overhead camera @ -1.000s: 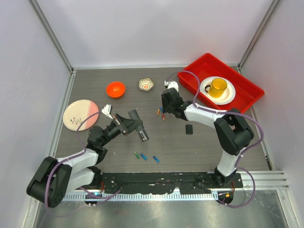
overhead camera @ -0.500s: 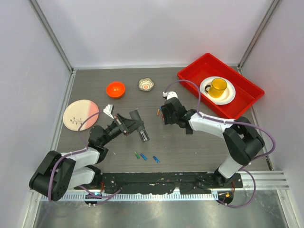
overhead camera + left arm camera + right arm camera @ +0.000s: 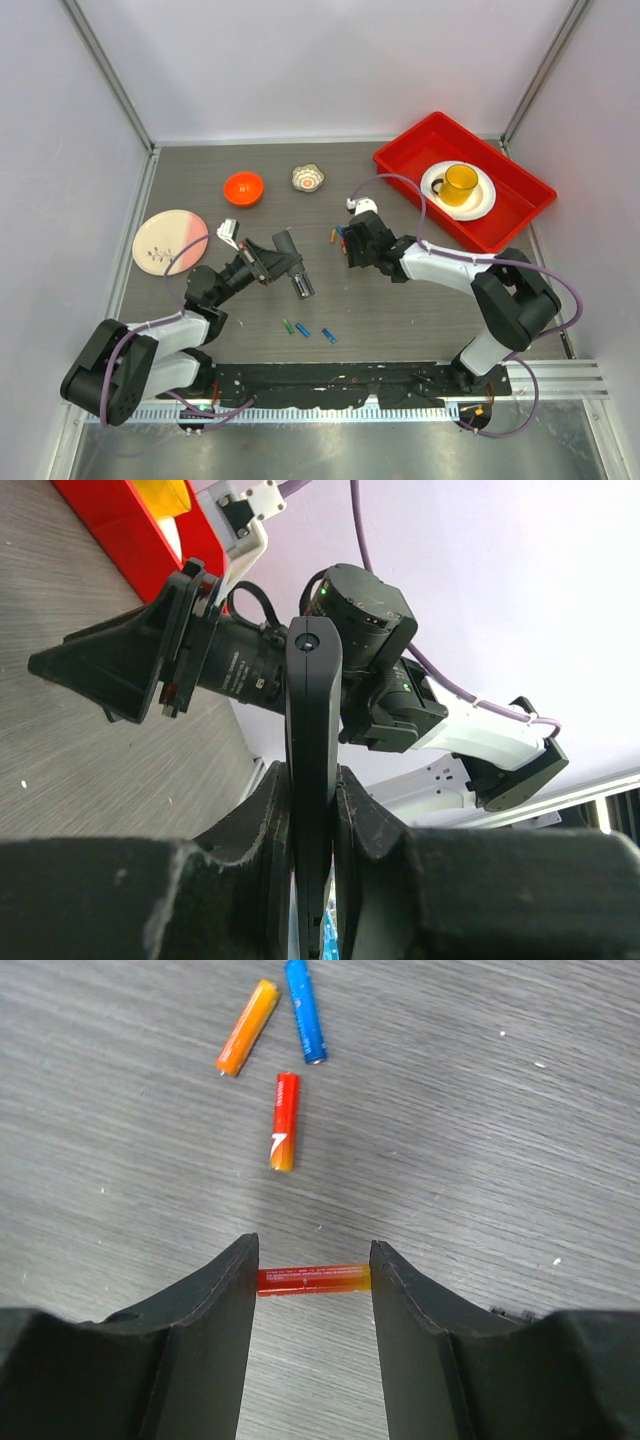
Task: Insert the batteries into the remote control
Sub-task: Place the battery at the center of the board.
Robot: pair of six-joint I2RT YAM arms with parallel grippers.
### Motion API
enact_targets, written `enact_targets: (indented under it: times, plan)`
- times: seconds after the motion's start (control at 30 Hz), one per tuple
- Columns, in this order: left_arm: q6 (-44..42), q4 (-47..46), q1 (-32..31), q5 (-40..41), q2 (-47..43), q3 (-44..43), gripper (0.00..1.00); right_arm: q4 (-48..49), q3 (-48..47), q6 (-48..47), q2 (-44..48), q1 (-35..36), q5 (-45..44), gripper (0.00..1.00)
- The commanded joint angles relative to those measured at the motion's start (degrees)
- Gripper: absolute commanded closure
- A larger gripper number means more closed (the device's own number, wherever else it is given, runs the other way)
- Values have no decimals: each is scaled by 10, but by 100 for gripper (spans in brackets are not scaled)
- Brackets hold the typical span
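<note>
L arm [image 3: 170, 335] folded low, elbow out to its left, forearm angled fwd-right toward mid table. L gripper [image 3: 312, 780] clamped tight on the remote [image 3: 312, 700], held edge-on, most of it sticking out past the fingers. R arm [image 3: 480, 280] bent at elbow, forearm stretched left, wrist low. R gripper [image 3: 313, 1265] pointing down, jaws approx half closed, pinching a red battery [image 3: 312, 1279] end to end

Left wrist view: remote control [image 3: 313, 740] seen edge-on, faces not visible; lower end buried between fingers of left claw [image 3: 312, 785], cut by bottom edge. Right wrist view: red battery [image 3: 313, 1279] ends (both) masked by fingers of right claw [image 3: 313, 1250]. Top view: loose batteries [image 3: 303, 329] too small for markings.
</note>
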State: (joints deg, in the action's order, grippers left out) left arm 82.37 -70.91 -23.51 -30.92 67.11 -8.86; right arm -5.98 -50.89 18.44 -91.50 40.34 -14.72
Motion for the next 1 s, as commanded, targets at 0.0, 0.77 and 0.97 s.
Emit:
enact_targets:
  times: [0.0,0.77,0.97]
  plan:
    - [1,-30,1,-6,-22,-1,100,12,6,-126,4,6,31,69]
    - [4,-43,-2,2,-37,10,100,9,40,-523,12,-16,202,62]
    - [4,-42,-3,2,-40,12,100,9,47,-496,14,-25,204,49]
